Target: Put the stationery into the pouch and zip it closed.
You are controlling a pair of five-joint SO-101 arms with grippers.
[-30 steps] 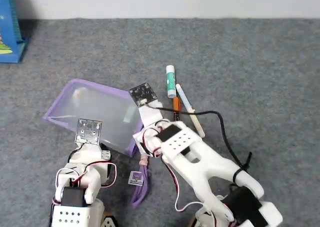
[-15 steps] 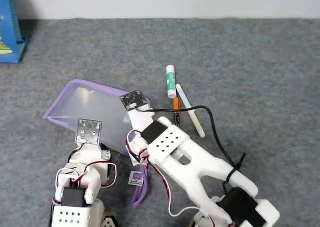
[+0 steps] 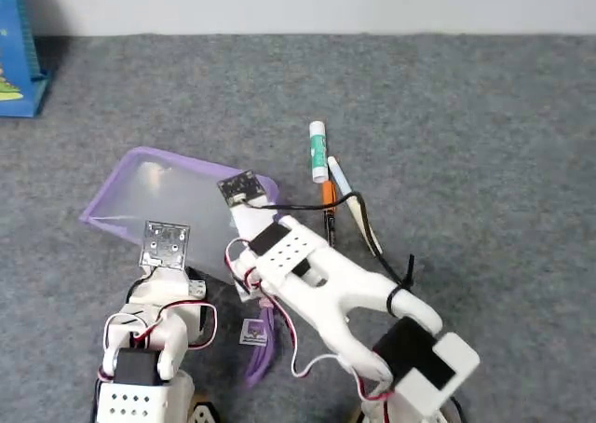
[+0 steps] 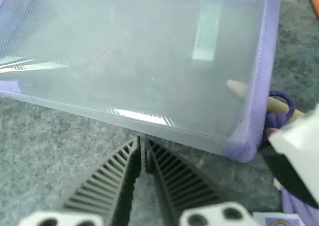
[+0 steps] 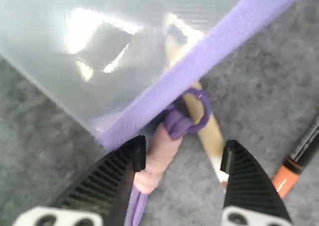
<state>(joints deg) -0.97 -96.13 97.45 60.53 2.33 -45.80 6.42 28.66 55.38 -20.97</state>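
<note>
The translucent pouch (image 3: pixel 177 209) with purple trim lies left of centre. My right gripper (image 5: pixel 185 151) is open at its right edge, straddling a purple cord loop (image 5: pixel 188 117) and a pink pull (image 5: pixel 157 159). A beige pencil (image 5: pixel 207 131) lies under the loop, its far end inside the pouch. My left gripper (image 4: pixel 142 154) is shut and holds nothing, its tips just short of the pouch's (image 4: pixel 134 56) near edge. A glue stick (image 3: pixel 318 151), a white pen (image 3: pixel 354 211) and an orange-and-black pen (image 3: pixel 328 204) lie on the carpet right of the pouch.
A purple strap (image 3: pixel 264 341) with a small tag (image 3: pixel 251 332) trails on the grey carpet between the arm bases. A blue box (image 3: pixel 17 50) stands at the far left. Open carpet lies to the right and at the back.
My right arm has swung left and a little nearer, bringing its gripper over the pouch's right edge. The left arm has stayed still.
</note>
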